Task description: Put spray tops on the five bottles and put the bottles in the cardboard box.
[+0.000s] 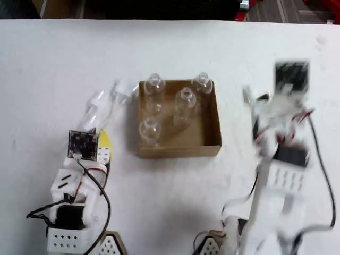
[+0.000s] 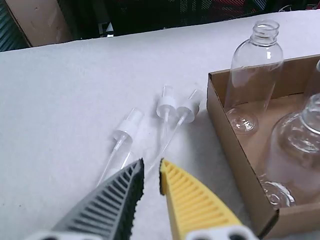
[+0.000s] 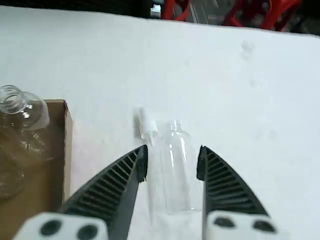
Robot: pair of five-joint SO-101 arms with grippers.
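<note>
This is looking like a robotics lab or a maker's workshop. Two small white arms built from printed parts, the left arm [image 1: 71,202] and the right arm [image 1: 279,175], are sitting at the near edge of a plain white table [image 1: 53,64], with loose wires [image 1: 101,192] trailing along them and a bare circuit board [image 1: 83,144] riding on each wrist. Beyond the far edge of the table, red metal frames [image 3: 250,12] and dark mesh panels [image 2: 175,12] are standing in the room behind.
</note>
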